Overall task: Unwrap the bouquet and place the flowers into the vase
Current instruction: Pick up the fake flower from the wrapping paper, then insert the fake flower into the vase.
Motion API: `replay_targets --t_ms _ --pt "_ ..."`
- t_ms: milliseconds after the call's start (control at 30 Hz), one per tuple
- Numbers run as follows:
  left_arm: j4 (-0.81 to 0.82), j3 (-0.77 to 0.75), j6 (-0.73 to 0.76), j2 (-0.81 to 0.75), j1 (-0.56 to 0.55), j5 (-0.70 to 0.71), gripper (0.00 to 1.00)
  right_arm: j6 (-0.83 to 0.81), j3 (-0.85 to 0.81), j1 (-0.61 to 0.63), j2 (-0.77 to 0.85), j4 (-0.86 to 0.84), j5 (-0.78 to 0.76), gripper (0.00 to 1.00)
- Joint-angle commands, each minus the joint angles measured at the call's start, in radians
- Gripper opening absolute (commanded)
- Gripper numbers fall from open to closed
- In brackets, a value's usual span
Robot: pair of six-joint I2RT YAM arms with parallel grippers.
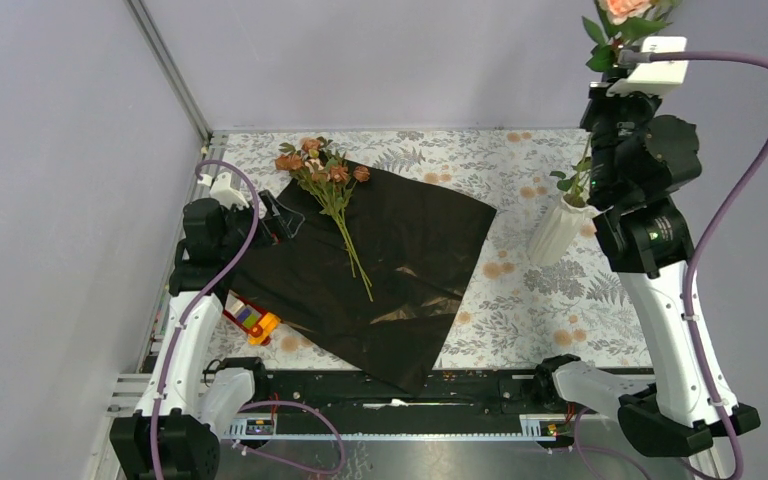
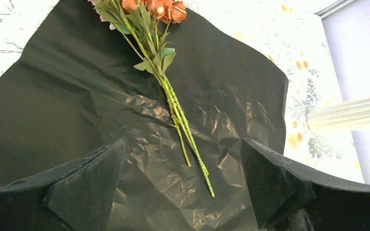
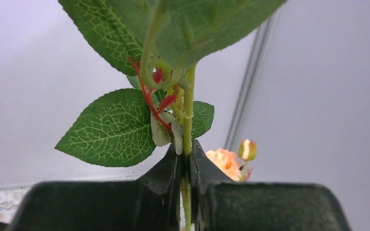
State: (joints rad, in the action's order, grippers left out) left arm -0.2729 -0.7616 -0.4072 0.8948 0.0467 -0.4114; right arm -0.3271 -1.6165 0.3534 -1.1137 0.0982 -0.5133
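- Bouquet wrapping (image 1: 410, 270), a creased sheet of glossy black paper, lies opened flat on the floral surface (image 1: 560, 300). Every place below is given from this sheet.
- At the sheet's near-left edge sits a colourful toy-block car (image 1: 250, 320), touching the paper.
- At the sheet's left edge the left fingers (image 1: 288, 220) hang well above the paper, spread wide apart and holding nothing. In the left wrist view the stem ends lie on the paper ahead of them.
- On the sheet's far-left part lie the loose flowers (image 1: 332, 195). Their brownish-orange blooms are at the far corner, and their long thin green stems run toward the sheet's middle.
- Just off the sheet's right corner, not touching it, stands the white ribbed vase (image 1: 558, 230).
- Further right of the sheet and above the vase, the right fingers (image 3: 191, 166) are pinched tight on a single leafy green stem (image 3: 189, 110). Its peach rose (image 1: 625, 8) reaches the top of the overhead view.
- Leaves hang at the vase mouth. I cannot tell whether the stem's lower end is inside.
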Motion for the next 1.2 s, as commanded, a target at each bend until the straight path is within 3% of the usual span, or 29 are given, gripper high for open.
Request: replay_targets --t_ms 0,400,667,1167 --pt "0.033 0.002 0.021 -0.010 0.006 0.029 0.97 -0.012 -0.029 -0.083 -0.008 -0.034 0.068 0.00" --pt "0.031 0.010 0.029 -0.028 0.008 0.036 0.97 0.118 0.227 -0.262 0.044 -0.162 0.282 0.00" --pt "0.028 0.011 0.031 -0.028 0.009 0.040 0.97 0.153 0.415 -0.302 0.067 -0.284 0.327 0.00" --pt "0.029 0.016 0.031 -0.034 0.010 0.039 0.97 0.166 0.613 -0.318 0.081 -0.320 0.290 0.00"
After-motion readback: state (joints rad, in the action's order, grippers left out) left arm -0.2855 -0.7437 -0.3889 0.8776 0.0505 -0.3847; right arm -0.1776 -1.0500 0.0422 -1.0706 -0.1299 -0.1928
